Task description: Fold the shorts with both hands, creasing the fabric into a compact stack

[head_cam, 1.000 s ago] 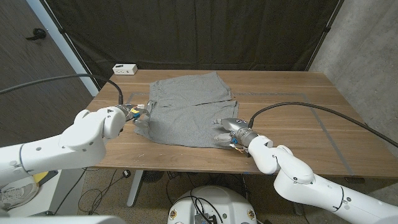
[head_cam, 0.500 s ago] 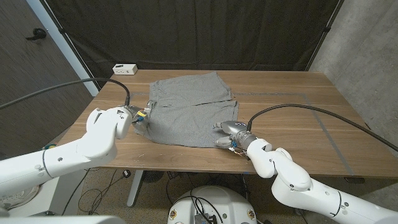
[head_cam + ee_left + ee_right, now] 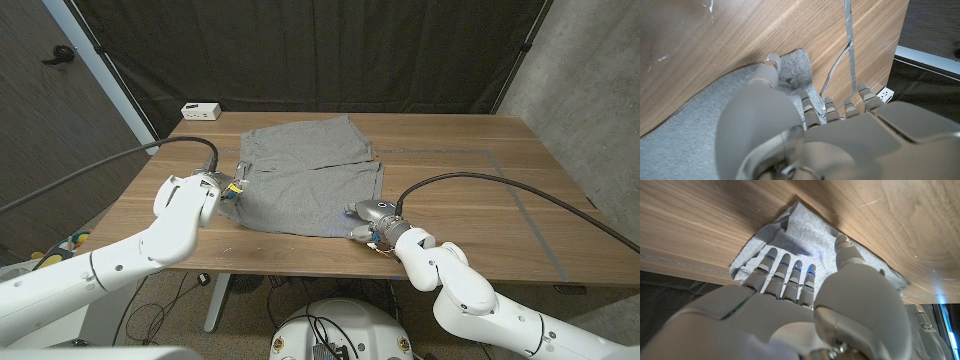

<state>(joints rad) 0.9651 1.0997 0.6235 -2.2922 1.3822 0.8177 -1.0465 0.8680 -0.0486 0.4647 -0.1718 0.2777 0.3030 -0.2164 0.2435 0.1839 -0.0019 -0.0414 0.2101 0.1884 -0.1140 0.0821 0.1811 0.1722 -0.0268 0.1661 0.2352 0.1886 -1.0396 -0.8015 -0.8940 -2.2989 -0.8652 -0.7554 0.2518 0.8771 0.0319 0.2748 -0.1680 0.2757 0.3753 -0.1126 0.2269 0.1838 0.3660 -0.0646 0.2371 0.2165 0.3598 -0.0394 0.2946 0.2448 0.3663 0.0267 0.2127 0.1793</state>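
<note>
Gripping grey shorts (image 3: 303, 178) at near corner, seemingly: right hand (image 3: 362, 221).

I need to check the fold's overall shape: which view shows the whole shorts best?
The head view: the grey shorts lie spread on the table, both hands at their near corners. Each wrist view shows just one corner under its own hand's fingers.

The shorts (image 3: 305, 180) lie spread on the bench (image 3: 470, 190) between the two sets of fingers, the left hand (image 3: 228, 189) at one near corner, the right hand (image 3: 362, 220) at the other, a small box (image 3: 201, 110) on the bench's far corner beyond the left fingers.
</note>
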